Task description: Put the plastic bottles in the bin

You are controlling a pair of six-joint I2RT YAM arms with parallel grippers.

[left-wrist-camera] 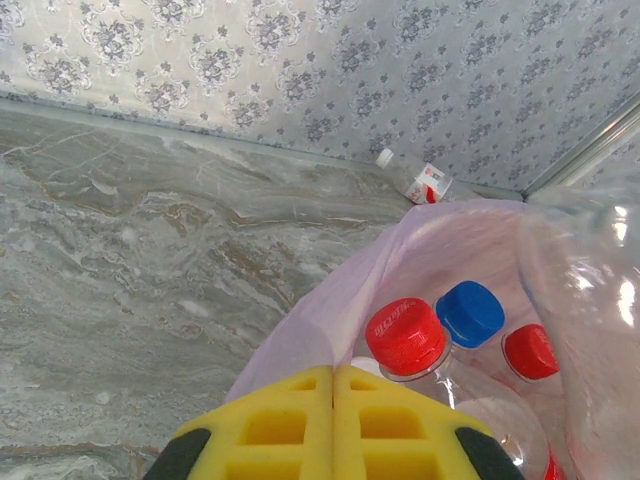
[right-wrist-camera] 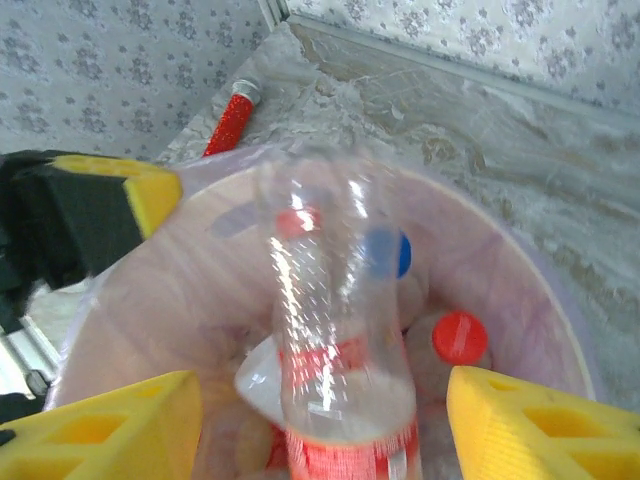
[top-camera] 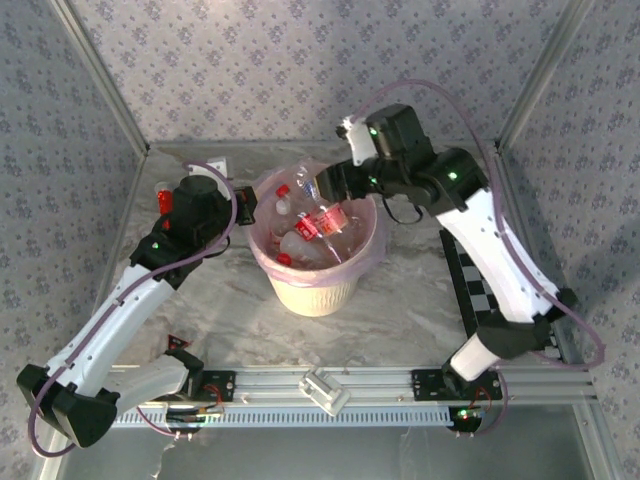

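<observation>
Between jaws: clear ribbed plastic bottle [right-wrist-camera: 335,300], red label, at 12 o'clock above round cream pink-lined bin [top-camera: 310,290].
Right gripper [right-wrist-camera: 325,405]: spread, not touching it.
Left gripper [left-wrist-camera: 333,405]: pressed together, empty.
Handling: likely light, slick, crushable; grasp mid-body.

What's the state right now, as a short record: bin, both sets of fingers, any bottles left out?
bin: several capped bottles inside
left fingers: shut, empty, at the bin's rim
right fingers: open over the bin, clear bottle between them, gaps either side
outside bin: white-capped bottle on the table, at its far edge
</observation>
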